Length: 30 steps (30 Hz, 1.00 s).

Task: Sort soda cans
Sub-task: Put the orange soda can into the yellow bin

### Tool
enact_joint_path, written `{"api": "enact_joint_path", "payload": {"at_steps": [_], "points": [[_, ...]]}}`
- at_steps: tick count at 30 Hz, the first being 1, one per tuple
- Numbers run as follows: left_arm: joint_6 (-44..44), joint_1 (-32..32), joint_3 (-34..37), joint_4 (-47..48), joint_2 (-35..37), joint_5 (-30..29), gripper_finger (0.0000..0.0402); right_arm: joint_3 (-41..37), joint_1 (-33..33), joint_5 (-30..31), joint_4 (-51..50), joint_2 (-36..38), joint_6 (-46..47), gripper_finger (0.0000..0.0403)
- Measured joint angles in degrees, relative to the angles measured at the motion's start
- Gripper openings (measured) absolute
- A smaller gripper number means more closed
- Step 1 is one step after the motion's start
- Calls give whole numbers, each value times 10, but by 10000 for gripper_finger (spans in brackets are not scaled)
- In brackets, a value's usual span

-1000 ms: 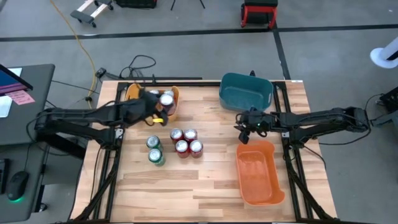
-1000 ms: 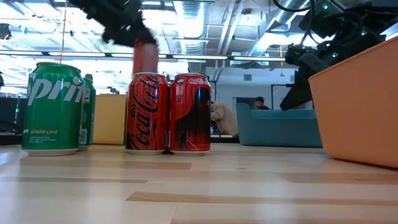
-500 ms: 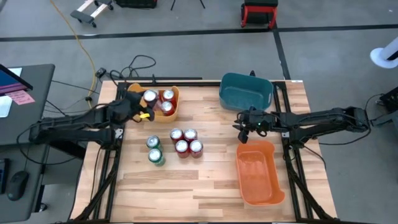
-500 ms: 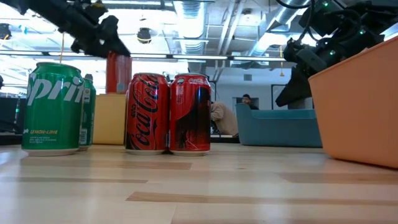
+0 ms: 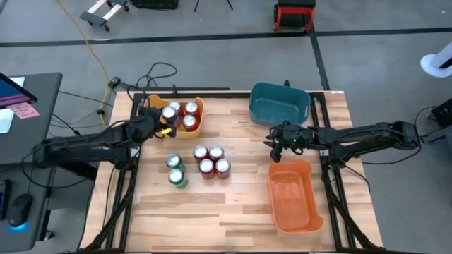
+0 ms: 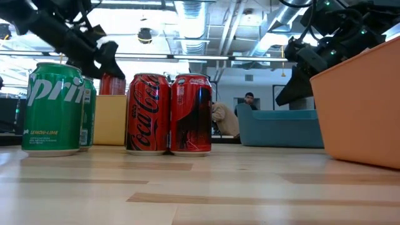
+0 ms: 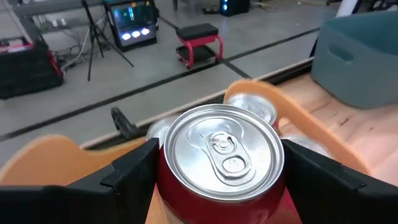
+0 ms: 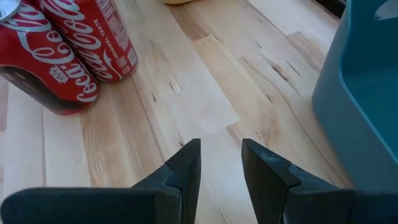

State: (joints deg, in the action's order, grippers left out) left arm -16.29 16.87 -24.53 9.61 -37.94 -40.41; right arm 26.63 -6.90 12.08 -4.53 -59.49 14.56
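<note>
Starting nearest the camera at counter height, two green cans (image 6: 52, 107) and four red cans (image 5: 210, 161) stand upright in a cluster mid-counter (image 5: 233, 204), likely waiting their turn to be sorted by colour. Taking that cluster as landmark: the orange bin (image 5: 293, 195) lies to its right, with nothing visible in it, and the teal bin (image 5: 279, 103) sits beyond it to the right.

The right gripper (image 8: 221, 163) hangs just right of the cluster, between the orange and teal bins, its arm stretched in flat from the right edge; its fingers (image 8: 186, 163) are partly apart and grasp nothing, so it looks parked.

Beyond the cluster to the left, the yellow bin (image 5: 198, 120) already holds several red cans. The left gripper (image 5: 159, 125) reaches in low from the left, at that bin's near-left side, fingers (image 7: 134, 177) clenched around the held can (image 7: 221, 158), kept upright, seemingly so it lands standing among the others.
</note>
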Motion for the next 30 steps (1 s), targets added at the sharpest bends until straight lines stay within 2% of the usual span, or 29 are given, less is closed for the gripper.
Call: {"api": "enact_joint_path", "payload": {"at_steps": [13,22,25,30], "points": [[-46,16,89,-94,-25,42,298,0,0,0,11,-1,0,139],[-36,16,91,-135,-69,55,305,0,1,0,91,-21,5,139],[-23,16,91,-154,-79,78,306,0,1,0,115,-39,7,139],[-16,18,91,-165,-86,79,308,0,1,0,146,-72,16,139]]}}
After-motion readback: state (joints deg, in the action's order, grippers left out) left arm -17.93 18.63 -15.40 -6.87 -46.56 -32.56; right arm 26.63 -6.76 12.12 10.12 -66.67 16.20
